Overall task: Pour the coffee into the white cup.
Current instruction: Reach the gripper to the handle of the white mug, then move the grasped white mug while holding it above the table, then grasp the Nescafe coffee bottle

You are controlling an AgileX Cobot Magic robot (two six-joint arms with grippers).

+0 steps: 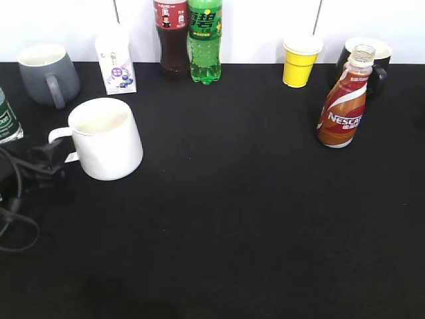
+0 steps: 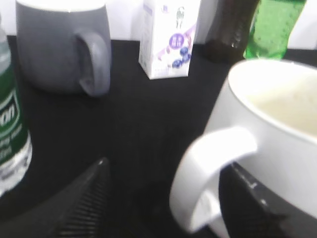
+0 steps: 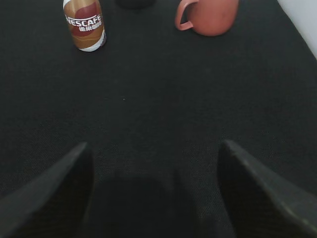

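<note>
The white cup (image 1: 106, 138) stands at the left of the black table, handle pointing left. My left gripper (image 1: 53, 151) is open at that handle; in the left wrist view its two fingers (image 2: 168, 166) sit either side of the handle (image 2: 208, 173), which lies close to the right finger. The coffee bottle (image 1: 343, 106), uncapped with brown liquid, stands upright at the right, and shows far off at the top left of the right wrist view (image 3: 85, 25). My right gripper (image 3: 158, 168) is open and empty above bare table, outside the exterior view.
A grey mug (image 1: 46, 73), a milk carton (image 1: 116, 63), a cola bottle (image 1: 171, 40), a green bottle (image 1: 204, 40), a yellow cup (image 1: 300, 60) and a black mug (image 1: 368, 63) line the back. A green-labelled bottle (image 1: 6, 123) stands far left. A reddish mug (image 3: 208, 15) is right of the coffee.
</note>
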